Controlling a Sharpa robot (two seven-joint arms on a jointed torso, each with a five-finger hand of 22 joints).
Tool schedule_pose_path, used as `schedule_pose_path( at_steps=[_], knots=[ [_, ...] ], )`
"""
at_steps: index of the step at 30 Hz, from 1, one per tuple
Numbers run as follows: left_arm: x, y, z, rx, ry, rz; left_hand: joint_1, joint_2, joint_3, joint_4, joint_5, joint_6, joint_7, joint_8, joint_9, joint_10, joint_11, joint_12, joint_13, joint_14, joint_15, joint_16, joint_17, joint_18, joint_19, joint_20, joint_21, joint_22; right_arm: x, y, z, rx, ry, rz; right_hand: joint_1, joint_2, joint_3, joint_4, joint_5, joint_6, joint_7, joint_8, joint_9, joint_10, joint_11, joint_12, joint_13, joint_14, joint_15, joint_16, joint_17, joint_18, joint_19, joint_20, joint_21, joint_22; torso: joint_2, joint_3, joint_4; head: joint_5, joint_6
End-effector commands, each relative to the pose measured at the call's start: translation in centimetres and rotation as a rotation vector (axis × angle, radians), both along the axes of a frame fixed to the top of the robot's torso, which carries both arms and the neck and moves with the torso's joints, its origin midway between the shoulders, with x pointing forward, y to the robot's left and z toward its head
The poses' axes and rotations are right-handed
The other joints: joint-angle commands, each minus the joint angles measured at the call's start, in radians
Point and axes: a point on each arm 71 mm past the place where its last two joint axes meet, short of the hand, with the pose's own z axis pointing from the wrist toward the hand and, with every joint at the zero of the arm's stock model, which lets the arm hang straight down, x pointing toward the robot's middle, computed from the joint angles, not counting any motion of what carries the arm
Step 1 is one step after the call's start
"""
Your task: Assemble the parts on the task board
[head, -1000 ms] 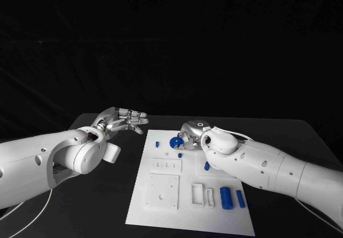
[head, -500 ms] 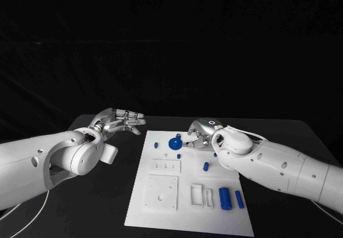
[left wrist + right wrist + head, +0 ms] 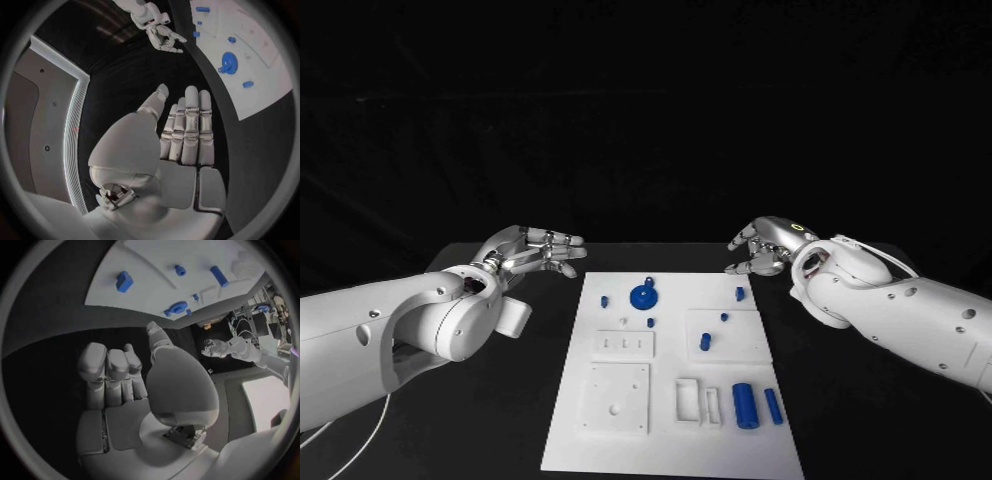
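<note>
Here I had both hands off the task board (image 3: 668, 440), a white plate lying lengthwise in the middle of the black table (image 3: 877, 420). My left hand (image 3: 531, 250) hovered just beyond the board's far left corner, fingers straight, side by side and holding nothing. My right hand (image 3: 769, 245) was beyond the far right corner, fingers loosely curled and slightly apart, also holding nothing. I judged the left was parked clear, while the right was still on the move.

The blue gear (image 3: 645, 297) sat at the board's far end with small blue pegs (image 3: 604, 300) around it. Two blue cylinders (image 3: 746, 404) lay side by side at the near right.

The left wrist view showed the flat palm, which the head view hid; the right wrist view showed the fingers bent inward over bare table
</note>
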Motion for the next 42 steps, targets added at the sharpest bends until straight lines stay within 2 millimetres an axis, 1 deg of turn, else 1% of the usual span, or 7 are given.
schedule_pose_path(
  at_steps=[1,7,12,13,16,25,42],
  knots=[
    [0.0,0.0,0.1,-0.002,-0.008,-0.017,0.0,0.003,0.007,-0.002,0.001,-0.004,-0.002,-0.002,0.0,0.008,0.0,-0.002,0.001,0.002,0.0,-0.008,-0.003,-0.005,-0.005,0.0,-0.008,-0.003,-0.1,-1.2,-0.5,0.123,0.084,0.088,0.013,0.009,0.026,-0.044,0.03,0.001,0.002,-0.002,-0.002,-0.014,-0.004,-0.011,-0.005,-0.009,0.001,-0.013,-0.007,0.001,0.007,0.006,-0.022,0.109,0.002,0.0079,-0.0099,-0.005,0.001],
    [0.0,0.2,0.0,0.002,-0.009,-0.018,-0.002,0.002,0.015,-0.006,0.002,-0.005,-0.002,-0.002,0.0,0.013,0.0,-0.002,0.001,-0.001,0.004,-0.039,-0.015,-0.008,-0.01,0.003,-0.022,-0.011,-0.3,-4.0,-1.9,0.159,0.145,0.067,-0.011,0.015,0.088,-0.128,0.07,-0.004,-0.008,-0.002,-0.002,-0.026,-0.015,-0.022,-0.016,-0.017,-0.007,-0.032,-0.017,-0.005,0.0,-0.001,-0.051,0.105,0.003,0.018,-0.0161,-0.008,0.001],
    [0.1,0.3,0.0,0.003,-0.01,-0.018,-0.003,0.0,0.018,-0.008,0.002,-0.005,-0.001,-0.002,0.0,-0.007,0.006,-0.002,0.001,0.0,0.009,-0.072,-0.027,-0.007,-0.012,0.007,-0.034,-0.018,-0.3,-4.9,-3.0,0.175,0.176,0.057,-0.044,0.028,0.101,-0.187,0.11,-0.017,-0.001,-0.002,-0.003,-0.029,-0.011,-0.024,-0.02,-0.016,-0.005,-0.036,-0.014,-0.006,0.002,-0.002,-0.057,0.105,0.005,0.0227,-0.0169,-0.002,0.002],
    [0.1,0.3,0.0,0.003,-0.011,-0.018,-0.002,-0.001,0.017,-0.009,0.003,-0.005,0.0,-0.002,0.0,-0.016,0.008,-0.002,0.001,0.003,0.009,-0.077,-0.028,-0.006,-0.011,0.007,-0.035,-0.019,-0.3,-5.0,-3.2,0.178,0.181,0.056,-0.043,0.028,0.102,-0.188,0.125,-0.021,0.001,-0.002,-0.003,-0.029,-0.009,-0.025,-0.021,-0.016,-0.004,-0.036,-0.013,-0.006,0.002,-0.001,-0.057,0.105,0.005,0.0245,-0.0168,-0.002,0.0],
    [0.2,0.4,0.0,0.004,-0.011,-0.017,0.0,-0.002,0.015,-0.009,0.002,-0.005,0.002,-0.002,0.0,-0.038,0.014,-0.002,0.001,0.015,0.011,-0.09,-0.03,-0.003,-0.005,0.009,-0.036,-0.021,-0.2,-5.0,-3.6,0.18,0.198,0.06,-0.043,0.029,0.104,-0.192,0.148,-0.023,0.001,-0.002,-0.003,-0.03,-0.009,-0.027,-0.022,-0.016,-0.003,-0.036,-0.013,-0.004,0.002,0.001,-0.057,0.105,0.003,0.0206,-0.0133,-0.008,-0.005],
    [0.4,0.7,0.0,0.007,-0.012,-0.008,0.004,-0.002,0.008,-0.01,0.002,-0.005,0.002,-0.002,0.0,-0.046,0.016,-0.003,0.001,0.021,0.011,-0.102,-0.029,-0.001,-0.003,0.01,-0.039,-0.022,-0.3,-5.1,-4.8,0.215,0.255,0.064,-0.061,0.035,0.12,-0.214,0.168,-0.024,0.004,-0.002,-0.003,-0.032,-0.008,-0.025,-0.023,-0.016,-0.002,-0.033,-0.01,0.0,0.001,0.004,-0.054,0.106,0.005,0.0299,-0.0113,0.0,-0.011],
    [0.4,0.9,-0.1,0.019,-0.012,0.0,0.006,0.001,0.007,-0.01,0.003,-0.005,0.002,-0.002,0.0,-0.048,0.016,-0.002,0.001,0.024,0.011,-0.104,-0.027,0.0,-0.002,0.01,-0.038,-0.022,-0.1,-4.3,-6.6,0.272,0.299,0.07,-0.075,0.048,0.099,-0.2,0.147,-0.024,0.01,-0.002,-0.003,-0.032,-0.003,-0.018,-0.02,-0.014,0.003,-0.023,-0.002,0.004,0.004,0.009,-0.043,0.107,0.003,0.0243,-0.0119,0.0,-0.023]
  ],
)
